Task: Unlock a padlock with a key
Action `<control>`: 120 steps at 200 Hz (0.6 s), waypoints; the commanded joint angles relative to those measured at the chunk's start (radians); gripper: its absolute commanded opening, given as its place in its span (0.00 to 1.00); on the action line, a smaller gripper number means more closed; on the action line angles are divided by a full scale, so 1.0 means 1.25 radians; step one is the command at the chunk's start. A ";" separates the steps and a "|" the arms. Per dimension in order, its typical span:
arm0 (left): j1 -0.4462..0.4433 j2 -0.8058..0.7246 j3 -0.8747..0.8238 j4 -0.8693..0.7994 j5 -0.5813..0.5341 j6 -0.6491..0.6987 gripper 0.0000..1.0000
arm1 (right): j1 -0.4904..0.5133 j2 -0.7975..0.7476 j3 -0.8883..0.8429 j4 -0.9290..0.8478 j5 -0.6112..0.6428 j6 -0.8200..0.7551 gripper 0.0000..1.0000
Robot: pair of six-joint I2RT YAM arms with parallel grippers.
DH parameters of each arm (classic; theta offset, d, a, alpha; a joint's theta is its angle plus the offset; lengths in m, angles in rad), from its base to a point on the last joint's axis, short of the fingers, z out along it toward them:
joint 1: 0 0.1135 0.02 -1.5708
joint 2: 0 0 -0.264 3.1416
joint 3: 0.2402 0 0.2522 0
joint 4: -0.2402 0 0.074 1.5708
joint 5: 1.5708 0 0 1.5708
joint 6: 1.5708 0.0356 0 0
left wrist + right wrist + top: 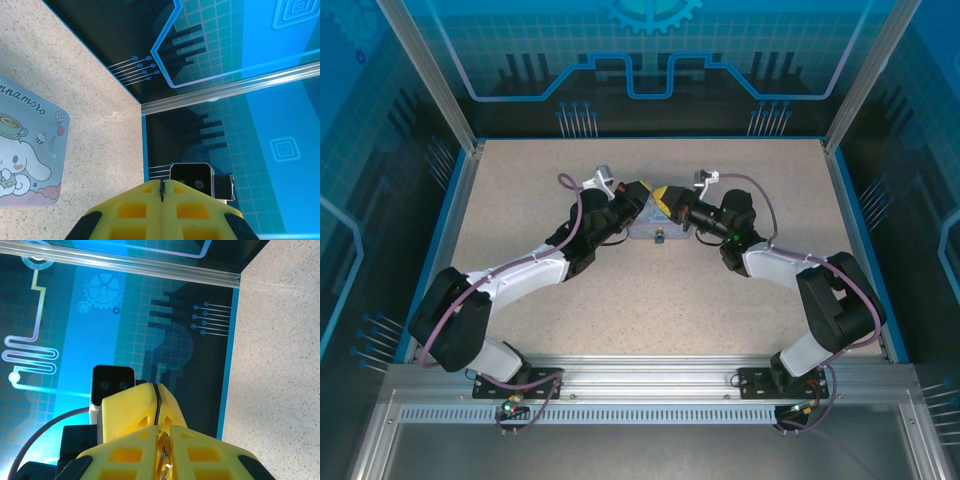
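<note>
My left gripper is shut, and a thin dark line shows between its yellow tips. My right gripper is shut on the key, a small brassy piece with a wire ring, wedged between its yellow fingers. In the top view the left gripper and the right gripper meet tip to tip over the middle of the table, just above the tin. The right wrist view has the left fingers straight ahead, touching my right tips. The padlock is in view at the tin's front edge.
A pale blue cartoon-printed tin box lies flat under the two grippers, and its corner appears in the left wrist view. The speckled table is ringed by a blue rim and glass walls.
</note>
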 commanded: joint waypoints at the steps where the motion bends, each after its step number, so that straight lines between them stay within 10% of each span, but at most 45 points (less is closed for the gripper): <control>1: -0.006 -0.012 -0.006 0.018 -0.012 -0.002 0.00 | 0.010 0.010 0.029 0.026 -0.016 0.003 0.12; 72: -0.009 -0.022 -0.014 0.018 -0.013 0.000 0.00 | 0.006 0.003 0.021 0.018 -0.017 -0.009 0.00; 120: 0.046 -0.128 -0.050 -0.062 -0.019 0.024 0.70 | -0.054 -0.043 -0.016 -0.056 -0.044 -0.062 0.00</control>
